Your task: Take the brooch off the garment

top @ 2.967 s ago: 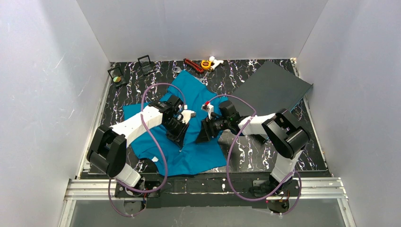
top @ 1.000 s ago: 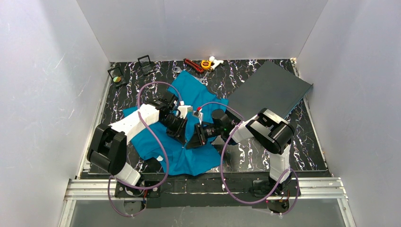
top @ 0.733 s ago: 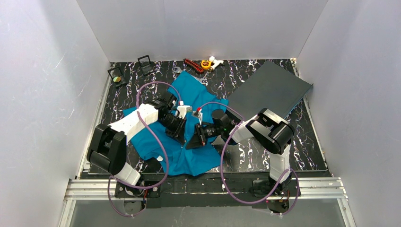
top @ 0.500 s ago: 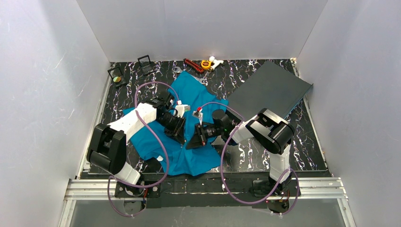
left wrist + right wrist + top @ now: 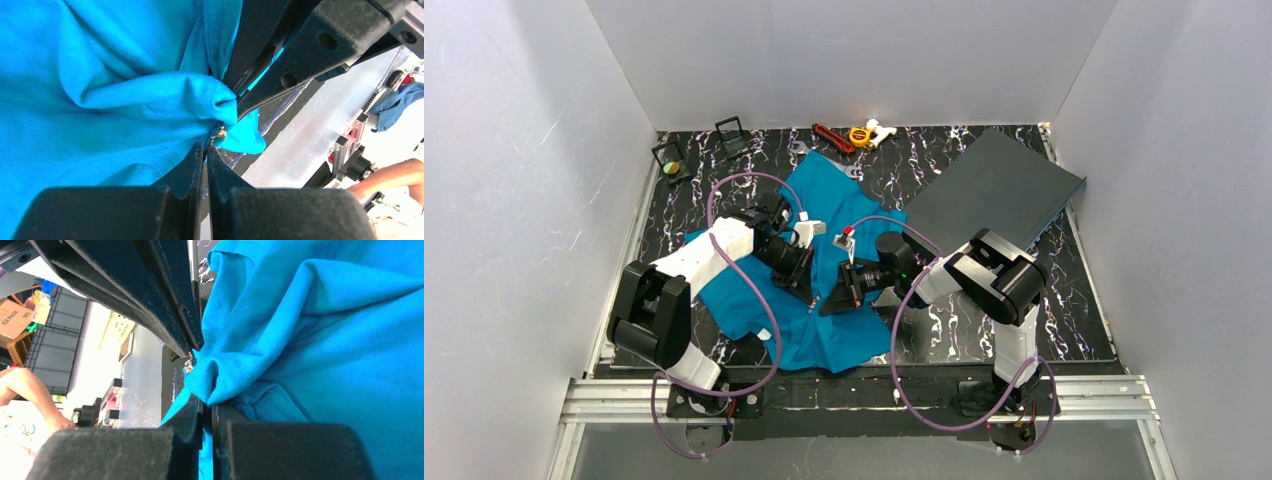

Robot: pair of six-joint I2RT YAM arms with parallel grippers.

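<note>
The teal garment [image 5: 824,190] lies crumpled on the marbled table, with both grippers meeting over its near half. My right gripper [image 5: 207,402] [image 5: 826,302] is shut on a raised fold of the garment [image 5: 325,340]. A small gold brooch [image 5: 220,132] [image 5: 189,366] sits at the peak of that fold. My left gripper [image 5: 206,147] [image 5: 812,297] is shut, its tips right against the brooch's lower edge. I cannot tell whether they pinch it. The right gripper's fingers [image 5: 300,55] press the same fold of garment [image 5: 100,75] from the opposite side.
A dark grey board [image 5: 999,185] lies tilted at the back right. Along the back edge are a red tool [image 5: 832,137], a yellow tape measure [image 5: 860,134] and a white piece [image 5: 879,128]. Two small black frames [image 5: 732,135] stand at the back left. White walls enclose the table.
Since three seconds ago both grippers have come closer together, bunching the garment. Over the last second the left arm edged slightly left; the right arm barely moved.
</note>
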